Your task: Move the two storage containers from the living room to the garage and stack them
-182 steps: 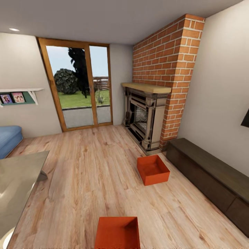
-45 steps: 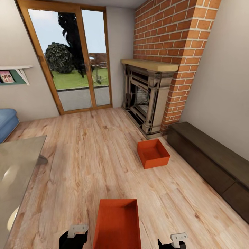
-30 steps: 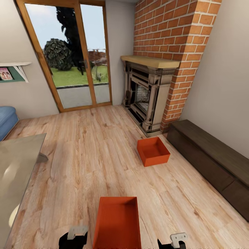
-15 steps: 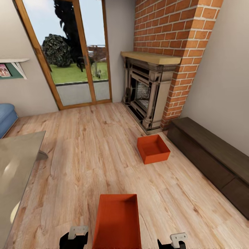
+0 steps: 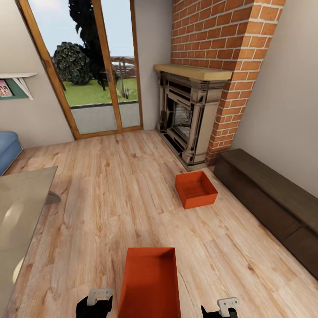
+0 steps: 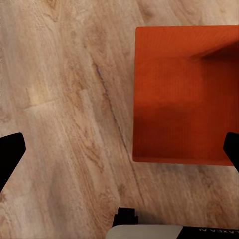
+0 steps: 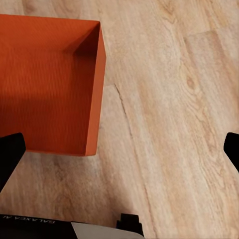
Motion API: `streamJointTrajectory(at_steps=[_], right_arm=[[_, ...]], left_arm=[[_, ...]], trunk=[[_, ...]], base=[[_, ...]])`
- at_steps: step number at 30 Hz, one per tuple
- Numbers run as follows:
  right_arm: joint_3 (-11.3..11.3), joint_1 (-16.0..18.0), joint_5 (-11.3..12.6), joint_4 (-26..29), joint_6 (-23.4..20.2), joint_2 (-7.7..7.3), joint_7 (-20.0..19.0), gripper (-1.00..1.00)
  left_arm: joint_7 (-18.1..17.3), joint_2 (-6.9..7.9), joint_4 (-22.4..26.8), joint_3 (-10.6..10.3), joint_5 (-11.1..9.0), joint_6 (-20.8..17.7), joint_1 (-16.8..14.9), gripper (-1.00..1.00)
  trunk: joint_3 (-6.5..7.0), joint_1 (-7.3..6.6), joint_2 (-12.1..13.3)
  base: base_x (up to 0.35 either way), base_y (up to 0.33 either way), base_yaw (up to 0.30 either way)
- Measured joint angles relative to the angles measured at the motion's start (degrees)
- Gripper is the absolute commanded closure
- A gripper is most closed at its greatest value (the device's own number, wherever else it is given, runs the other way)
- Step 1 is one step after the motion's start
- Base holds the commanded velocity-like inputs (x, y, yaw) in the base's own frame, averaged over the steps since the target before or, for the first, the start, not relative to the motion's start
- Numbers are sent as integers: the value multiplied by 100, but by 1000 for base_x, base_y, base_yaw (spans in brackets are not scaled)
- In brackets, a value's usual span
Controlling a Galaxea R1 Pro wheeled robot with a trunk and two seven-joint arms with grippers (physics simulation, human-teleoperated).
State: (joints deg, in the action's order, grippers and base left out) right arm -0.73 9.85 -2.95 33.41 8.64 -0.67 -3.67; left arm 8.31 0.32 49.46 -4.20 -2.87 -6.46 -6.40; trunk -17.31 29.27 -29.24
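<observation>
Near storage container [image 5: 150, 282] on wood plank floor [image 5: 97, 198] between both grippers, empty. Far storage container [image 5: 195, 189] by fireplace [image 5: 187, 115], empty. Left fingers [image 6: 10, 154] and right fingers [image 7: 10, 157] spread wide, holding nothing.

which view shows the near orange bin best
The head view: the near orange bin sits between both grippers, walls and open inside visible, cut off at the frame's bottom. Each wrist view catches only part of it.

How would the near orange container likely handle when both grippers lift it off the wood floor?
The near container looks rigid and empty, so probably light. Its thin low walls may flex or slip under a side squeeze. Flat-bottomed and wide, it seems unlikely to roll or tip.
</observation>
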Motion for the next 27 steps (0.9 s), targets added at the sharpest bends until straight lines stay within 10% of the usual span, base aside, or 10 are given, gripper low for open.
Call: streamJointTrajectory(at_steps=[27], right_arm=[[0,-1,8,-9,9,0,9,-100]], left_arm=[[12,13,8,4,8,5,0,-100]], trunk=[[-487,594,-1086]], base=[[0,0,0]])
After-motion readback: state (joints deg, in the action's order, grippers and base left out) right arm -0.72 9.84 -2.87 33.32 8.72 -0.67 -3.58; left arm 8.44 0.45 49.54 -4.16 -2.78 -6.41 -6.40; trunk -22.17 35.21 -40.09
